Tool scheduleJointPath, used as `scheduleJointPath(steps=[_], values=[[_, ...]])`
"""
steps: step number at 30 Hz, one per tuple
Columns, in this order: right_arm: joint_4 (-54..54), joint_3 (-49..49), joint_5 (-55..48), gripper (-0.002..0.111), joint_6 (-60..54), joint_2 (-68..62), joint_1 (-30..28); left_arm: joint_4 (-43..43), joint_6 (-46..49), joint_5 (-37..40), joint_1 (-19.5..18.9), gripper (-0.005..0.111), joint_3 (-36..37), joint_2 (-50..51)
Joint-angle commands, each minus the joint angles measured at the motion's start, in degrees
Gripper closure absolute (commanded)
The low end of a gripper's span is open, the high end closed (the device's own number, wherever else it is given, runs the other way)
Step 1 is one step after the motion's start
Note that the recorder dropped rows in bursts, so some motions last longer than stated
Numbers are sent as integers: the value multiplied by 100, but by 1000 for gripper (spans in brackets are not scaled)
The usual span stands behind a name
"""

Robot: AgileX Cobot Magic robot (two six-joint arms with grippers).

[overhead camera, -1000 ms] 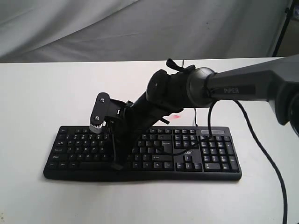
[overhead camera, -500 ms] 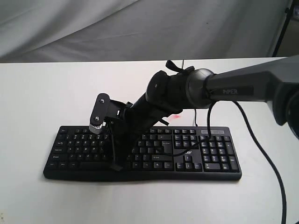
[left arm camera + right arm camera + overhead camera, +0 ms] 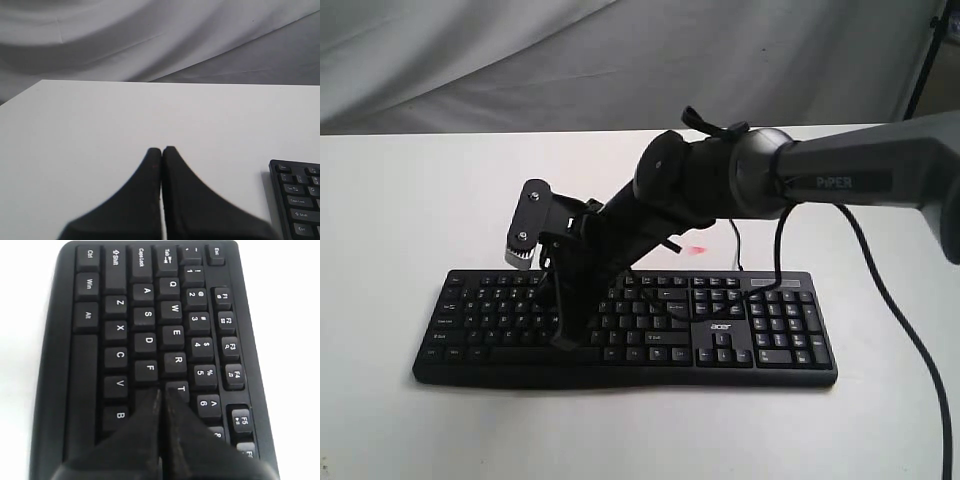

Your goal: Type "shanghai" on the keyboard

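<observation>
The black keyboard (image 3: 770, 330) lies across the white table (image 3: 410, 200), near the middle of the part in view. My right arm reaches over it from the right, and my right gripper (image 3: 562, 340) points down at the left-middle keys, shut with nothing held. In the right wrist view the right gripper (image 3: 161, 390) has its tips over the keyboard (image 3: 120, 330) beside the F and T keys, hiding the key under them; whether they touch it I cannot tell. My left gripper (image 3: 161, 149) is shut and empty above bare table, with the keyboard's left end (image 3: 300, 200) off to one side.
A thick black cable (image 3: 910, 340) hangs from the right arm down past the keyboard's right end. A thin cable (image 3: 735, 245) runs back from the keyboard. A small red spot (image 3: 696, 250) shows on the table behind the keyboard. Grey cloth (image 3: 520, 60) hangs behind the table.
My right gripper's tips have shifted from the keyboard's front row, near the space bar, a little back and left. The right arm's wrist has risen slightly.
</observation>
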State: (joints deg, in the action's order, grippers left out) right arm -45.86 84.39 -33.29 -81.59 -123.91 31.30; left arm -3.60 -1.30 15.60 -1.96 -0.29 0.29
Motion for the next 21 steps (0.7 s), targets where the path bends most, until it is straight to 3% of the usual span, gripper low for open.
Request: scheduleJointPath(steps=[1,14,21], values=[[-96,-28,23,108,-50,45,14,4,-9,-36,21,106,29,-29],[-264,206,195,108,-3,18,349,4,-9,-36,21,106,29,-29],[222,841,-37,108,712,-272,566,4,-9,-36,21,106,29,-29]])
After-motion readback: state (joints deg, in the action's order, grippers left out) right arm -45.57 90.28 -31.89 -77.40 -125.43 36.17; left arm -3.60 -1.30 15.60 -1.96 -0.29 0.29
